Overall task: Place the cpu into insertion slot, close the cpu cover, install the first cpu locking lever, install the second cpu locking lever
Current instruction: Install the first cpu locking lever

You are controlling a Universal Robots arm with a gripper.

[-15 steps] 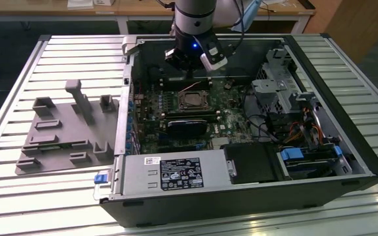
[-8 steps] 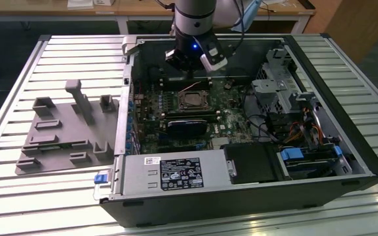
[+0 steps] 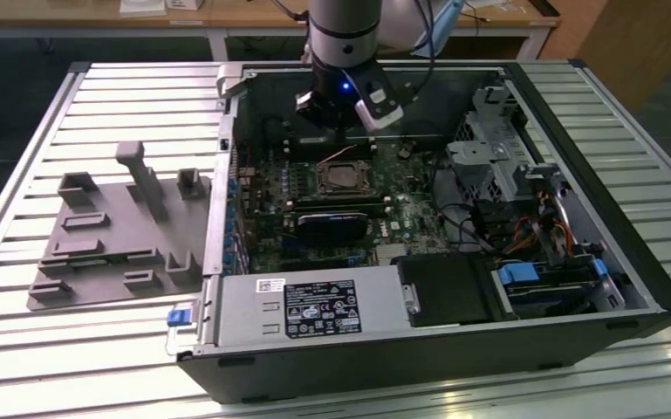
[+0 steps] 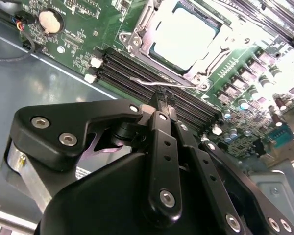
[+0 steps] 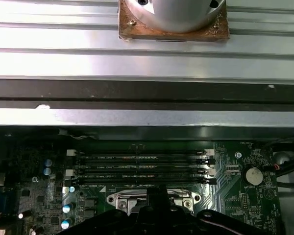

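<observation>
Gripper (image 4: 162, 98), jaws pinched together, hovers beside the cpu cover (image 4: 146, 27) at 1 wiry locking lever (image 4: 147, 82) (stiff, springy, I'd judge: hook its free end).

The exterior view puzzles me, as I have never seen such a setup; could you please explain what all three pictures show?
A robot arm reaches into an open computer case lying on a slatted metal table; a grey moulded holder sits at the exterior view's left. The two wrist views come from cameras riding on the arm. In the second wrist view, the gripper, fingers closed, has its tips by a wire lever. The cpu lies in place on the green board, the cpu cover down around it.
</observation>
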